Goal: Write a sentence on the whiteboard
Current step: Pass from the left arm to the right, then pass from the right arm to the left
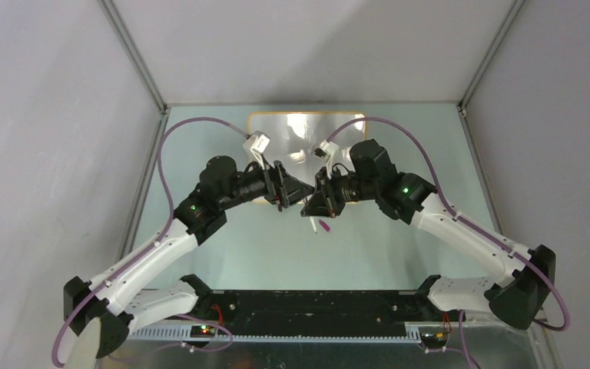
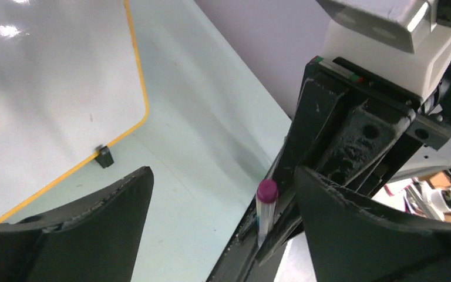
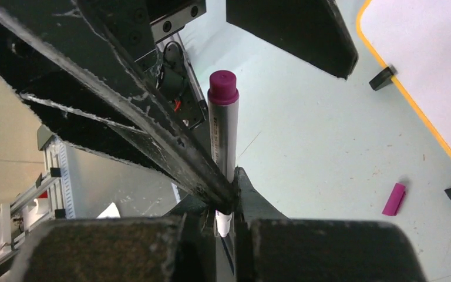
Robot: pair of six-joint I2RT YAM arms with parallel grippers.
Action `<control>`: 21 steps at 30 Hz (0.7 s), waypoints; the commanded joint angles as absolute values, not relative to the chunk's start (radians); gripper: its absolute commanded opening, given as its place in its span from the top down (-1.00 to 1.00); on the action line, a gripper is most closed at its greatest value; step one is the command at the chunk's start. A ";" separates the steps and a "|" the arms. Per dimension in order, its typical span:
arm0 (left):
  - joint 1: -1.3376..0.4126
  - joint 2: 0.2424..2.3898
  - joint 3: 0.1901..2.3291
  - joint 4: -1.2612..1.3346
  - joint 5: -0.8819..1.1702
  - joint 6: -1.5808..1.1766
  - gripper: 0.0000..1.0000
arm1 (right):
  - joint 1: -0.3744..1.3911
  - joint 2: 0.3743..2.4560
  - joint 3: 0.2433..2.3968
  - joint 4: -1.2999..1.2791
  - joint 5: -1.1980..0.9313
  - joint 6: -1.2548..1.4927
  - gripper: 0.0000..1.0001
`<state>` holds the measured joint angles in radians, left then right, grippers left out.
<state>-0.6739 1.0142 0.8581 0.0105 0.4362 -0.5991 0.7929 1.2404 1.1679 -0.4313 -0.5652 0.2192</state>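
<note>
Left end effector [image 1: 292,188] and right end effector [image 1: 320,201] meet mid-frame in the top view. The whiteboard [image 1: 276,127] lies at top centre on the bench [image 1: 399,231]. In the left wrist view, its fingers are spread wide and empty, with the board upper left. In the right wrist view, the jaws pinch the marker [image 3: 223,129], and a loose cap [image 3: 394,198] lies lower right. The board is glossy, stiff and probably light, so it may slide under the nib; brace it at the orange frame.
</note>
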 commanded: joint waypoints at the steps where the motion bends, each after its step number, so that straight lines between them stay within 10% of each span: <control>1: -0.689 0.890 0.830 0.052 0.346 -0.595 -0.97 | 0.777 1.228 1.206 -0.418 -0.527 0.239 1.00; 21: -0.706 0.824 0.547 0.626 0.470 -0.691 -0.52 | 0.710 1.049 1.042 0.076 -0.533 0.533 1.00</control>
<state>-0.6949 0.8261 0.5301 0.4824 0.4267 -0.6659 0.6926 1.0313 1.0443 -0.0383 -0.4892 0.4828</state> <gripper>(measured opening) 0.773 0.064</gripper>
